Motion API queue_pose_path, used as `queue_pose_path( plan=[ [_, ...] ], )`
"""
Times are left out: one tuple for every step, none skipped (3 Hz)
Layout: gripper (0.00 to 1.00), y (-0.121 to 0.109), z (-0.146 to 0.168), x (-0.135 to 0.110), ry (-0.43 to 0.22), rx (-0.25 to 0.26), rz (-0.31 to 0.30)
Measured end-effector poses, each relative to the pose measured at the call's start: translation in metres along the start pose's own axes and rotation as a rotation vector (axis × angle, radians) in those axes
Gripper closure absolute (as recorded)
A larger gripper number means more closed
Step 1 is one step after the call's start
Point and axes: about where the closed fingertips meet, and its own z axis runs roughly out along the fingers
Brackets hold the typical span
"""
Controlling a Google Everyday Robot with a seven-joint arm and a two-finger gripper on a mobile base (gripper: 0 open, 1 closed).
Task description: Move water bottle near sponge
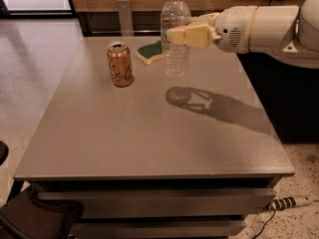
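The water bottle [175,39] is tall, clear and ribbed with a white cap. It is upright and held off the table, its shadow lying nearer the front. My gripper [175,33] reaches in from the right and is shut on the bottle's middle. The sponge [150,52], dark green over pale yellow, lies on the table just left of and behind the bottle, its right end hidden by the bottle.
An orange-copper drink can [120,64] stands upright left of the sponge. The grey table [149,133] has its front edge near the bottom. A power strip [286,202] lies on the floor at right. A wooden wall and metal posts stand behind.
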Motion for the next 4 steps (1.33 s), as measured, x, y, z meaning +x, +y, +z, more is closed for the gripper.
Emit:
queue_pose_path(
  plan=[
    [1.0, -0.072, -0.018, -0.009, 0.055, 0.095, -0.036],
    [1.0, -0.131, -0.014, 0.0, 0.028, 0.128, -0.085],
    [1.0, -0.164, 0.0, 0.014, -0.034, 0.133, -0.116],
    [1.0, -0.183, 0.023, 0.03, -0.079, 0.115, -0.13]
  ],
)
